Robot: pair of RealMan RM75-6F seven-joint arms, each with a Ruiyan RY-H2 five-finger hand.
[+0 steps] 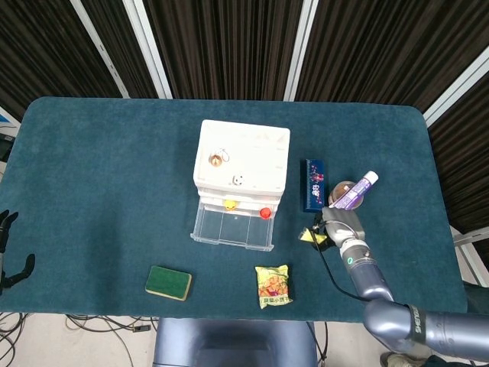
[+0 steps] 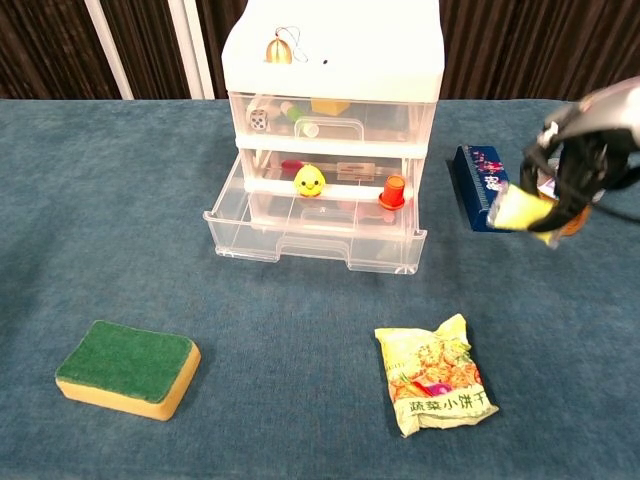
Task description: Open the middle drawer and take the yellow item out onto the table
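Note:
The white and clear drawer unit (image 1: 243,164) (image 2: 330,110) stands mid-table with one clear drawer (image 1: 231,228) (image 2: 315,238) pulled out. A yellow duck figure (image 1: 229,204) (image 2: 309,181) and a red piece (image 1: 264,213) (image 2: 393,190) show at the unit's front, behind the pulled-out tray. My right hand (image 1: 341,222) (image 2: 582,160) is to the right of the unit, beside the blue box, and holds a small yellow item (image 1: 310,235) (image 2: 514,210) well above the cloth. My left hand (image 1: 8,248) hangs at the table's left edge, holding nothing, fingers apart.
A blue box (image 1: 312,184) (image 2: 480,185) lies right of the unit. A jar with a purple tube (image 1: 353,193) sits behind my right hand. A snack packet (image 1: 273,285) (image 2: 435,375) and a green sponge (image 1: 168,282) (image 2: 127,367) lie near the front edge.

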